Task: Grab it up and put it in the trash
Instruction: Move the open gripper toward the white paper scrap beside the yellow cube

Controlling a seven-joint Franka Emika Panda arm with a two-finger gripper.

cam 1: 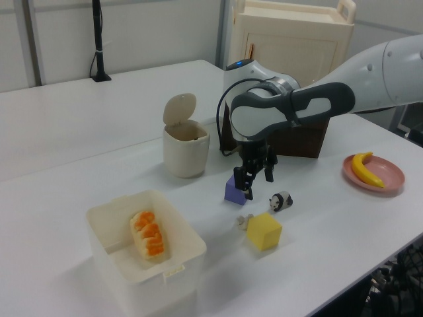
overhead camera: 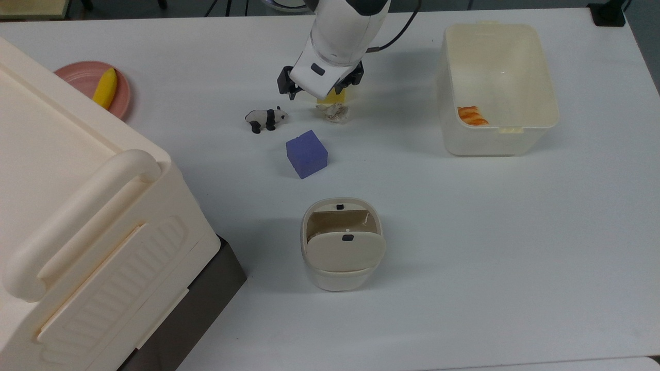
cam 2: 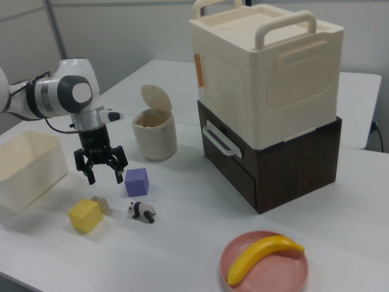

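Paper wad (overhead camera: 335,112), crumpled and off-white, lies on the white table (overhead camera: 464,232) touching the near side of a yellow cube (cam 2: 85,215), with the gripper (cam 2: 101,171) hanging in the air above it, fingers (cam 2: 91,176) spread wide and holding nothing. Going across the top view from its left: a big cream box (overhead camera: 67,206) with a handle sits on a dark wooden base (overhead camera: 206,304), and behind it a pink plate (overhead camera: 85,82) carries a banana (overhead camera: 105,88). Next comes a small panda figure (overhead camera: 265,118), just beside the wad on the top view's left, and a purple cube (overhead camera: 307,153) a little nearer the camera. Further toward the camera, well apart from the wad, stands the beige bin (overhead camera: 342,245), its flap lid (overhead camera: 346,251) tipped up so the opening shows; the left view shows that lid (cam 1: 180,109) standing upright behind the rim. On the top view's right sits a translucent tub (overhead camera: 497,87) with an orange-and-white food piece (overhead camera: 472,115) inside, against its near wall. In the right view the gripper hangs between the tub (cam 2: 27,167) and the purple cube (cam 2: 137,181).
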